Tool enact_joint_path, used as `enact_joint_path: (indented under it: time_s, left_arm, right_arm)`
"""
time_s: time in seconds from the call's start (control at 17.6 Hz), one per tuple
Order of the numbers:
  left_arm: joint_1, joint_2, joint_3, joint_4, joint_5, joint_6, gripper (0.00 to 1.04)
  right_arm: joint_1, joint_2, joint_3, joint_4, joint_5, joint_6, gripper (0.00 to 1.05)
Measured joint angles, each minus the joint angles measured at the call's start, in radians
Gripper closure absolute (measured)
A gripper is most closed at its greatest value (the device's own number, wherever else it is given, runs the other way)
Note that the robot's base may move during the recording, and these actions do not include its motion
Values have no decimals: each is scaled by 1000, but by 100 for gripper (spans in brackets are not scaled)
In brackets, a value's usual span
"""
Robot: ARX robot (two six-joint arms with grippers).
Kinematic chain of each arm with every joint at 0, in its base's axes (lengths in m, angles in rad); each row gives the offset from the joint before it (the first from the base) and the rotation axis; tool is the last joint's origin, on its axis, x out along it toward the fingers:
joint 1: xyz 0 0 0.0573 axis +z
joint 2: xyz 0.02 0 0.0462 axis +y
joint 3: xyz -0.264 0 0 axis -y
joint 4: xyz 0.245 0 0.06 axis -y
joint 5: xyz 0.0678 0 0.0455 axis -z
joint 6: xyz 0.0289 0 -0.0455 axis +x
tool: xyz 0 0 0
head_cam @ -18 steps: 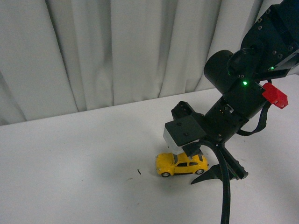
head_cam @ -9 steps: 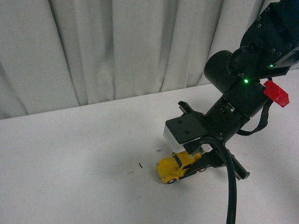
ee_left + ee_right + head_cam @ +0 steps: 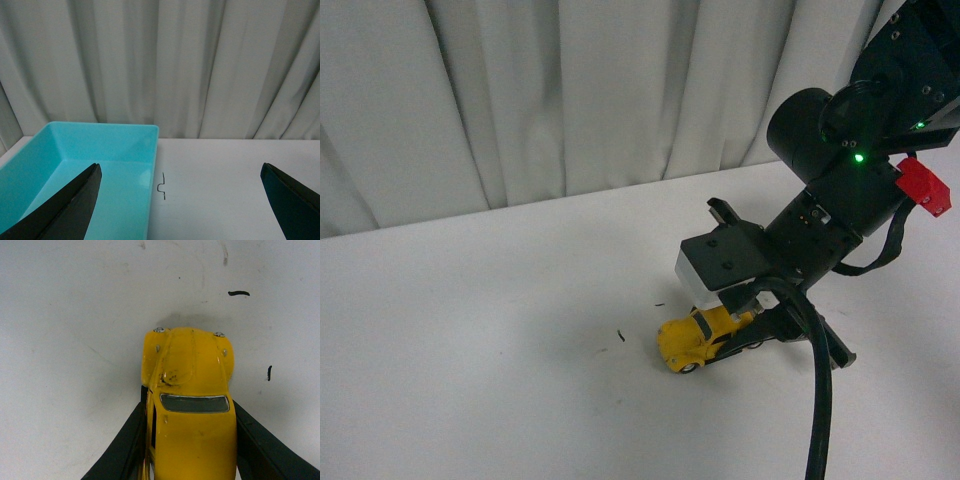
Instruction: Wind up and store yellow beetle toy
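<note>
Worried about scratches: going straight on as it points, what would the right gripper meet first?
Probably the white table, just past the nose of the yellow beetle toy in the right gripper; gap unclear.

Front view: soft, even, rather dim light, no glare; table (image 3: 470, 350) reads grey-white. Faint shadow by the car (image 3: 692, 343), lower centre. Green LED (image 3: 858, 157) glows at upper right. Left wrist view: left gripper (image 3: 180, 167) v. dark, edges soft, no detail. Right wrist view: brighter, sharp; soft shadow ahead of car's nose, mild sheen on roof.
</note>
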Motion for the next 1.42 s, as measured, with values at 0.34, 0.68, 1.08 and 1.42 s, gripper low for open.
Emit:
enact_joint_path:
  time_s: [0.34,0.68,1.08,1.42]
  left_arm:
    - [0,0,0,0,0,0,7]
    - [0,0,0,0,0,0,7]
    - [0,0,0,0,0,0,7]
    - [0,0,0,0,0,0,7]
  right_arm:
    - [-60,-14,-29,2,-4,-8,63]
    - [-169,-20,-50,-29,-14,-13,63]
    - [-265,-30,-77,-45,-21,-22,63]
    - [-369,-65,-148,-19,32,-32,63]
